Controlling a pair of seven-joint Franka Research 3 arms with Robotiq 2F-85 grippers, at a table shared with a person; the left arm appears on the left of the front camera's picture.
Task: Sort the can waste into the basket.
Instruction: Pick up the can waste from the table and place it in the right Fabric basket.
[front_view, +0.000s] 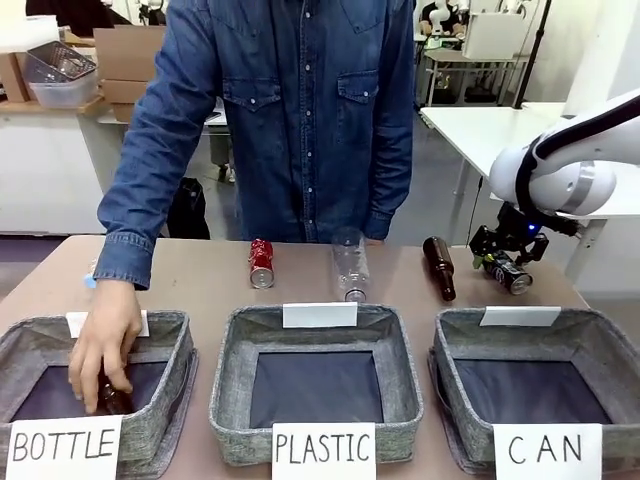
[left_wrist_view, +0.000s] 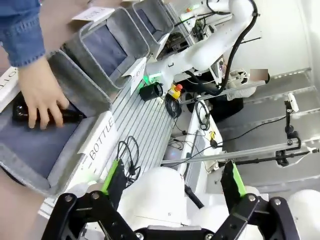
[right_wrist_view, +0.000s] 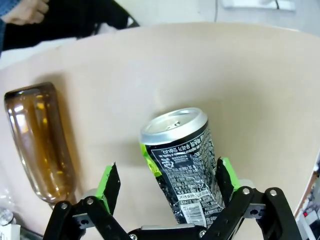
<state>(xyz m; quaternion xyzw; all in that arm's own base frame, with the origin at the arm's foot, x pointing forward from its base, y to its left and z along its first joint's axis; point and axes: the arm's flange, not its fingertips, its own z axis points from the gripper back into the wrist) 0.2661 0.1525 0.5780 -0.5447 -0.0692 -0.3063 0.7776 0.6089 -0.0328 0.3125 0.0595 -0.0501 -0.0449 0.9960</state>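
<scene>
The right pincer (right_wrist_view: 167, 175) straddles the black can (right_wrist_view: 182, 155) on the surface behind the CAN basket (front_view: 590, 325). Its jaws are spread, one pad close to the can's side, the other clear of it. On closing, the dented wall could slip or roll and knock the brown bottle (right_wrist_view: 40, 140) just beside it. The red can (front_view: 261, 263) stands well apart. The left pincer (left_wrist_view: 172, 177) hangs released.
</scene>
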